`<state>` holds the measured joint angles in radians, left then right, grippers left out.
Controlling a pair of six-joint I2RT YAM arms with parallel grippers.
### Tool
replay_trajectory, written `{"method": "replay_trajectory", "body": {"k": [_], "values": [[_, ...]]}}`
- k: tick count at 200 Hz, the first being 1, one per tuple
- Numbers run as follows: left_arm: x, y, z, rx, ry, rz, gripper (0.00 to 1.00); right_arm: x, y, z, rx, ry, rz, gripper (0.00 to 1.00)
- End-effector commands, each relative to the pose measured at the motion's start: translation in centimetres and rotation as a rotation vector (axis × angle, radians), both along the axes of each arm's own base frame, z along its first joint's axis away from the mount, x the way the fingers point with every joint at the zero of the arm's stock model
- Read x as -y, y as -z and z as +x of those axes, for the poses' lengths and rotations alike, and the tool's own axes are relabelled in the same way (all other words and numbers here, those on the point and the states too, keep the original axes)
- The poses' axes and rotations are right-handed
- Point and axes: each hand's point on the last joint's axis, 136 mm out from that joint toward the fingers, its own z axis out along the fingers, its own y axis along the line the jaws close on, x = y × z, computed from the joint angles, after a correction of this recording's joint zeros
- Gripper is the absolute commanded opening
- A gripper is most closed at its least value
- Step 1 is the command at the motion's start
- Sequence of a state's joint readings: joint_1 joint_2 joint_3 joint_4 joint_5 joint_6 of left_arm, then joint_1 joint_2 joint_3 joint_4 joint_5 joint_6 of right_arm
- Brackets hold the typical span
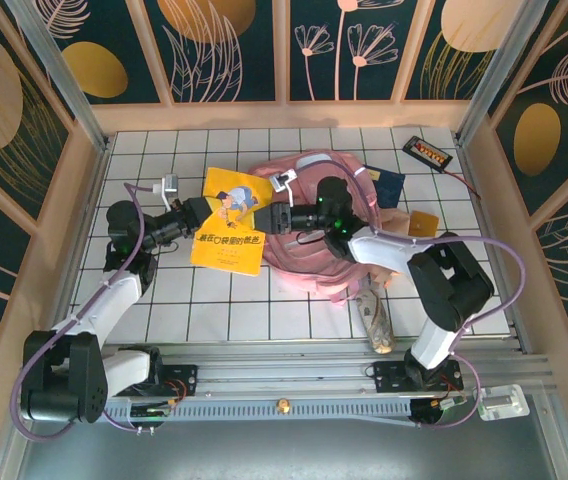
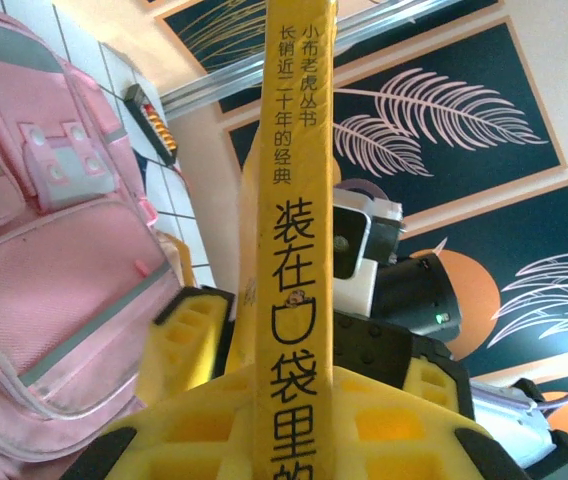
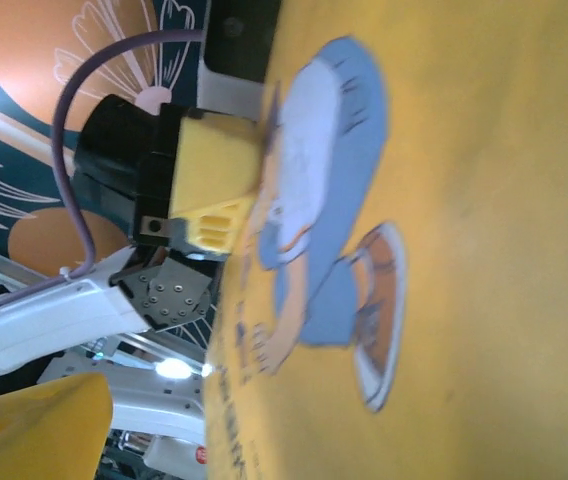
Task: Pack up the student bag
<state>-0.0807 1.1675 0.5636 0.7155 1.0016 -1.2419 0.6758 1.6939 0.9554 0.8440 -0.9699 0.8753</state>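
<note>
The student bag (image 1: 314,255) is a soft pink backpack lying in the middle of the table, and its front pockets show in the left wrist view (image 2: 54,250). A yellow picture book (image 1: 229,222) hangs in the air just left of the bag. My left gripper (image 1: 202,213) is shut on the book's left edge, and the spine (image 2: 299,200) rises between its yellow fingers (image 2: 179,340). My right gripper (image 1: 276,215) sits at the book's right edge over the bag, open. One of its yellow fingers (image 3: 34,430) stands off the cover (image 3: 464,200).
A black and orange device (image 1: 427,152) with a cable lies at the back right. A dark blue booklet (image 1: 389,185) and an orange card (image 1: 422,222) lie right of the bag. A brownish pouch (image 1: 374,315) rests near the front edge. Wooden walls close in the table.
</note>
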Motion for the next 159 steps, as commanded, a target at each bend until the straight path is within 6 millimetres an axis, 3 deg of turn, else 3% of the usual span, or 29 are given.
{"method": "replay_trajectory", "body": {"k": [1, 26, 41, 87, 131, 159], "values": [[0.1, -1.4, 0.7, 0.081, -0.019, 0.026, 0.00, 1.6, -3.2, -1.8, 0.072, -0.013, 0.076, 0.93], [0.0, -1.0, 1.5, 0.068, -0.032, 0.031, 0.00, 2.6, -4.4, -3.1, 0.067, -0.004, 0.085, 0.95], [0.0, -1.7, 1.9, 0.072, -0.036, 0.000, 0.00, 2.8, -3.4, -3.4, 0.028, 0.014, 0.049, 0.99], [-0.1, -4.8, 2.4, 0.108, -0.043, -0.076, 0.00, 2.0, 2.6, -4.4, -0.134, 0.056, -0.068, 0.99], [-0.1, -5.0, 2.4, 0.108, -0.049, -0.074, 0.00, -0.6, 0.3, -6.6, -0.089, -0.039, 0.013, 0.99], [-0.1, -4.1, 2.2, 0.092, -0.054, -0.077, 0.00, -1.4, -1.2, -6.6, -0.055, -0.054, 0.044, 0.99]]}}
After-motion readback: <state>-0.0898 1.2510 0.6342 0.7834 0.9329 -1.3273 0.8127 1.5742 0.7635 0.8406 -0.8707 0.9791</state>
